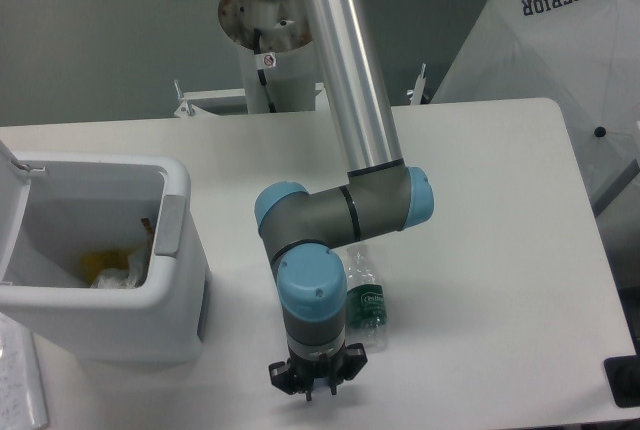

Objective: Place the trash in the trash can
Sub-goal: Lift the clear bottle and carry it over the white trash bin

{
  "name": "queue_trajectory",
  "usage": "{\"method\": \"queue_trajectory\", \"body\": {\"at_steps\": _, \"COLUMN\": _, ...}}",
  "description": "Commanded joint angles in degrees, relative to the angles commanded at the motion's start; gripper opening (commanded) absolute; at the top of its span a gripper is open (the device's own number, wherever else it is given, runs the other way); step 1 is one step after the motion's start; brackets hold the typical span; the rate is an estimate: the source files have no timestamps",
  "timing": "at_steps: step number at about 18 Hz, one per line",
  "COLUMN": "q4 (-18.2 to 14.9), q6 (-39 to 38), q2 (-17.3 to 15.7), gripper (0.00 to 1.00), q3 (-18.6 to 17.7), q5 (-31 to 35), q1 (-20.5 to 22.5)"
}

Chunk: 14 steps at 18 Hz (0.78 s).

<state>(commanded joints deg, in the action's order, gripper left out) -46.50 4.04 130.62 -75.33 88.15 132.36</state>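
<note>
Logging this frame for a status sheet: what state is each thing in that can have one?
trash can: lid open, some trash already inside.
bottle with the dark green label: lying on the table beside the arm, partly hidden.
end effector: low over the table near its front edge; partly open; cannot tell whether holding anything.
umbrella: open, behind the table's right side.

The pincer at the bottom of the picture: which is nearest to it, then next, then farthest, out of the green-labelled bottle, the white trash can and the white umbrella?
From the pincer:
1. Green-labelled bottle, just above it and to the right on the table.
2. White trash can, off to the left with its lid open.
3. White umbrella, far up in the right corner, beyond the table.
</note>
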Motion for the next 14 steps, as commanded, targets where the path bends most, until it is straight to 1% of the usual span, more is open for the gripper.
{"method": "queue_trajectory", "body": {"at_steps": 2, "q4": 0.2, "q6": -0.2, "q2": -2.7, "gripper": 0.33, "q3": 1.7, "q5": -0.3, "q1": 1.6}}
{"method": "queue_trajectory", "body": {"at_steps": 4, "q4": 0.3, "q6": -1.1, "q2": -5.2, "gripper": 0.33, "q3": 5.3, "q5": -0.7, "q1": 3.2}}
{"method": "queue_trajectory", "body": {"at_steps": 6, "q4": 1.8, "q6": -3.2, "q2": -6.9, "gripper": 0.33, "q3": 8.0, "q5": -1.4, "q1": 4.7}}
{"method": "queue_trajectory", "body": {"at_steps": 9, "q4": 6.7, "q6": -8.1, "q2": -10.1, "gripper": 0.33, "q3": 8.7, "q5": -1.4, "q1": 6.9}}
{"method": "queue_trajectory", "body": {"at_steps": 10, "q4": 7.3, "q6": -9.5, "q2": -11.3, "gripper": 0.33, "q3": 9.1, "q5": -1.4, "q1": 7.6}}
{"method": "queue_trajectory", "body": {"at_steps": 12, "q4": 7.4, "q6": -11.5, "q2": -13.3, "gripper": 0.33, "q3": 10.0, "q5": -1.4, "q1": 7.9}}
{"method": "queue_trajectory", "body": {"at_steps": 14, "q4": 7.4, "q6": -12.0, "q2": -15.7, "gripper": 0.33, "q3": 9.9, "q5": -1.3, "q1": 7.7}}
